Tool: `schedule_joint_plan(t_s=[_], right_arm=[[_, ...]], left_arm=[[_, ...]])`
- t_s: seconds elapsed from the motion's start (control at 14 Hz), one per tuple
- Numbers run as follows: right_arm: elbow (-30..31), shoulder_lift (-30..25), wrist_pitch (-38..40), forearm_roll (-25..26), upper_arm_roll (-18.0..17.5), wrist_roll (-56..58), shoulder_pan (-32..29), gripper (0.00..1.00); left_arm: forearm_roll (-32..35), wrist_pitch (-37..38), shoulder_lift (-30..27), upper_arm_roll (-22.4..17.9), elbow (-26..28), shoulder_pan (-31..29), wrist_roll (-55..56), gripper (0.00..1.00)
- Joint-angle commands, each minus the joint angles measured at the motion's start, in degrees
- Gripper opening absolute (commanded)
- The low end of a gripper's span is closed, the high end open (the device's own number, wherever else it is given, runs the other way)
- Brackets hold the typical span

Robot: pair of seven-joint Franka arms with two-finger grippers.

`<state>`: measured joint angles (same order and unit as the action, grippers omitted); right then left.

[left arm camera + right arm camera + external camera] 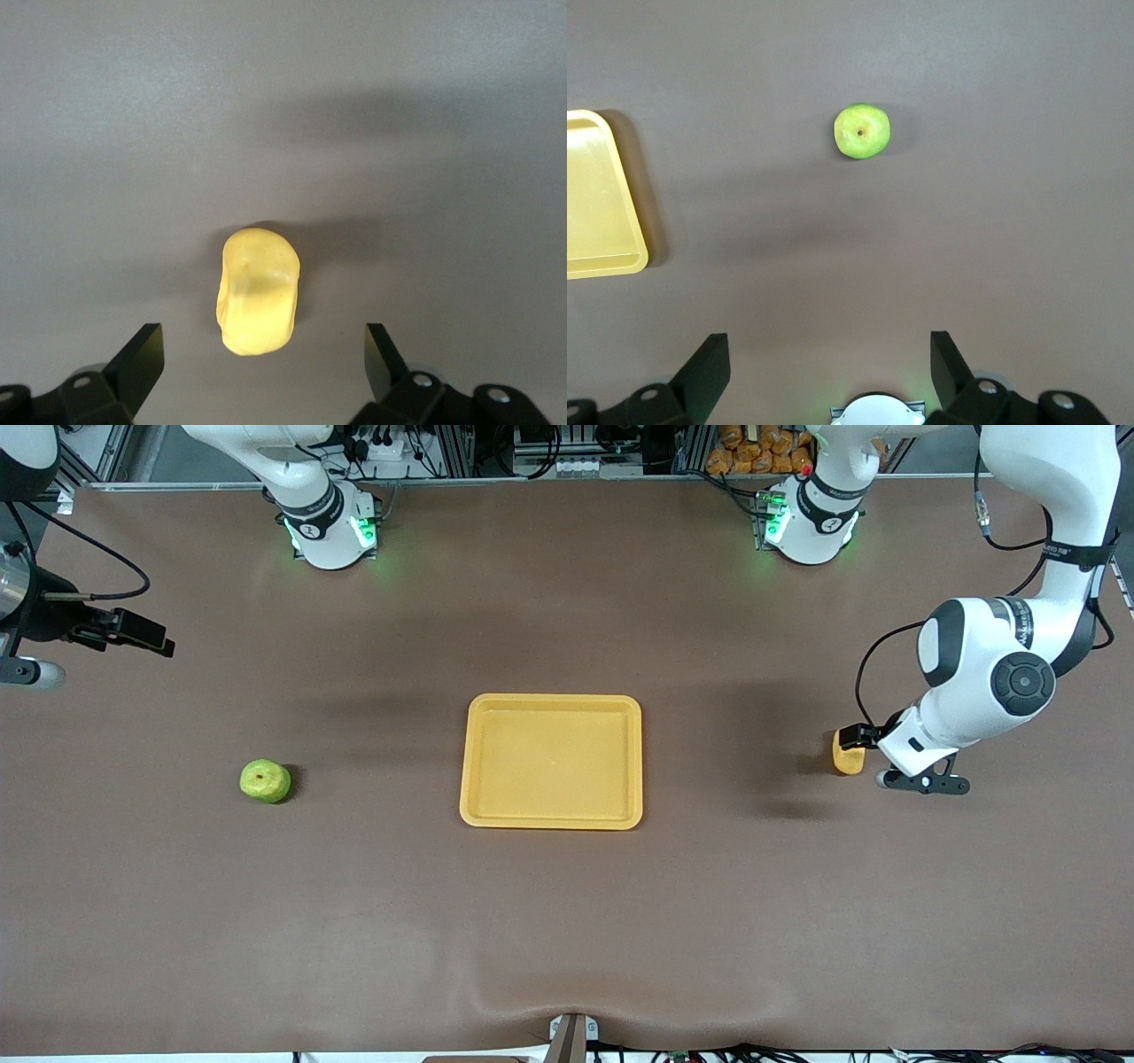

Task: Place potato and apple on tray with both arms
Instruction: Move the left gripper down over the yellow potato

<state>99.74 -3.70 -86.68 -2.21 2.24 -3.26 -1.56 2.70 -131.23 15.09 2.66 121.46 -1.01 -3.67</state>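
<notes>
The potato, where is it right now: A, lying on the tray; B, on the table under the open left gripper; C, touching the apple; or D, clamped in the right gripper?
B: the potato lies on the bare table below the spread fingers of the left gripper, well apart from the tray and the apple.

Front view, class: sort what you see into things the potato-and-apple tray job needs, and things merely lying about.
Job:
potato
apple
tray
left tool, open over the potato
right tool, open

Lying about:
orange lumps past the table's edge by the arm bases
</notes>
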Motion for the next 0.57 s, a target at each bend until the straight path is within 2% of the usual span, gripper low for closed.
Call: schedule_joint_plan(t_s=[0.0, 0.07, 0.5], right_arm=[[2.1, -2.2, -0.5, 0.5, -0.8, -0.2, -1.0, 1.0], [2.1, -2.2, -0.4, 0.5, -0.8, -0.2, -1.0, 1.0], [2.2, -1.9, -2.1, 0.5, -0.8, -0.2, -0.6, 1.0]], left_arm=[[3.3, -2.8, 1.5, 0.0, 0.9, -0.4, -2.0, 1.0], [4.9, -3.7, 1.8, 0.1, 1.2, -1.4, -2.1, 1.0], [4.9, -8.2, 2.8, 0.3, 4.4, -1.7, -1.7, 1.0]])
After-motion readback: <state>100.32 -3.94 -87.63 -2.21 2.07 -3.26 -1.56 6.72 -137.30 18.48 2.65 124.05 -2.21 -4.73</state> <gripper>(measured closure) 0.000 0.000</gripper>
